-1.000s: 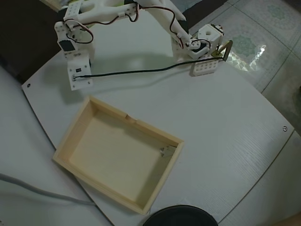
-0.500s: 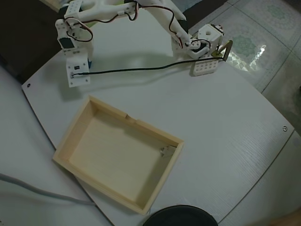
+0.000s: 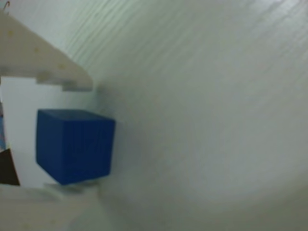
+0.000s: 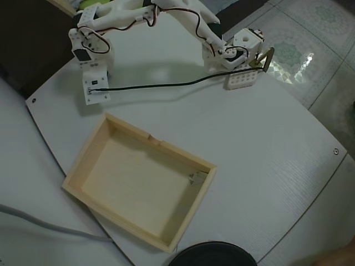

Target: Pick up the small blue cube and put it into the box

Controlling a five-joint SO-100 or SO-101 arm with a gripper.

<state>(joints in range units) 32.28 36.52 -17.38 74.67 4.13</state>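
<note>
Slipping is my main worry: in the wrist view the small blue cube (image 3: 74, 146) sits between the two pale jaws of the pincer (image 3: 72, 139), but only the lower one seems to touch it, so I judge the pincer is not yet closed on the cube. The lower jaw meets only an edge, so the cube could twist out during the carry. In the overhead view the arm hides the cube, and the box (image 4: 90, 202) lies near, empty. The cube has plain matte faces with sharp corners. The box is pale wood with thin raised walls. The counter (image 4: 266, 144) is white with a fine grain.
</note>
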